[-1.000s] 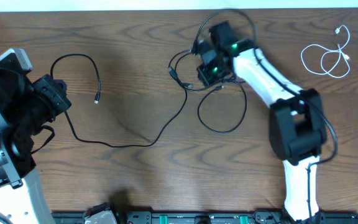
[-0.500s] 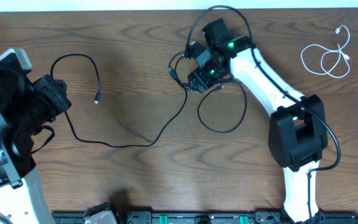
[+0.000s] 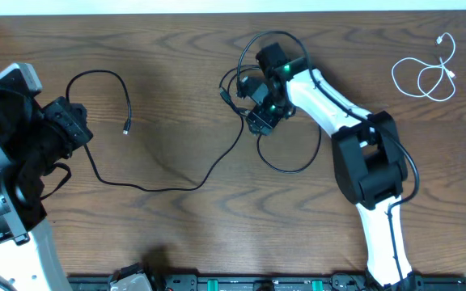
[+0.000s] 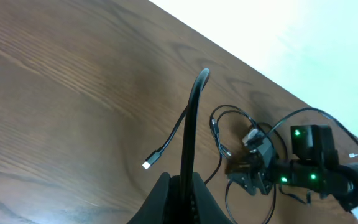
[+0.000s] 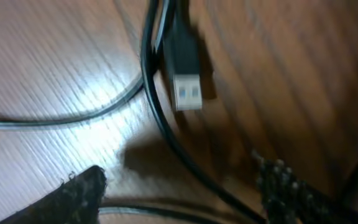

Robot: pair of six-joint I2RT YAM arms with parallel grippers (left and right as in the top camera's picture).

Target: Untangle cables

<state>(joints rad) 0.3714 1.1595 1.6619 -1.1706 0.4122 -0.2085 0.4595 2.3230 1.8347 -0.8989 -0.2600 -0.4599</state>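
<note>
A long black cable [image 3: 164,187] runs from my left gripper [image 3: 81,129] across the table to the tangle [image 3: 235,87] at top centre; its free plug [image 3: 125,128] lies near the left arm. In the left wrist view the left gripper [image 4: 185,185] is shut on this black cable [image 4: 191,118], which arches up from the jaws. My right gripper [image 3: 257,107] hovers open over the tangle. In the right wrist view its fingertips [image 5: 82,186] straddle a black cable [image 5: 179,155], just below a USB plug [image 5: 185,87]. A short white cable [image 3: 424,74] lies coiled apart at the far right.
A black loop [image 3: 291,167] of the tangle spreads toward the table's middle, under the right arm [image 3: 330,93]. The right arm's base [image 3: 374,170] stands right of centre. A black rail [image 3: 241,283] runs along the front edge. The left arm's body [image 3: 6,162] fills the left side.
My right gripper has opened and shifted toward the front, lower over the tangle. The left arm and its cable have not moved.
</note>
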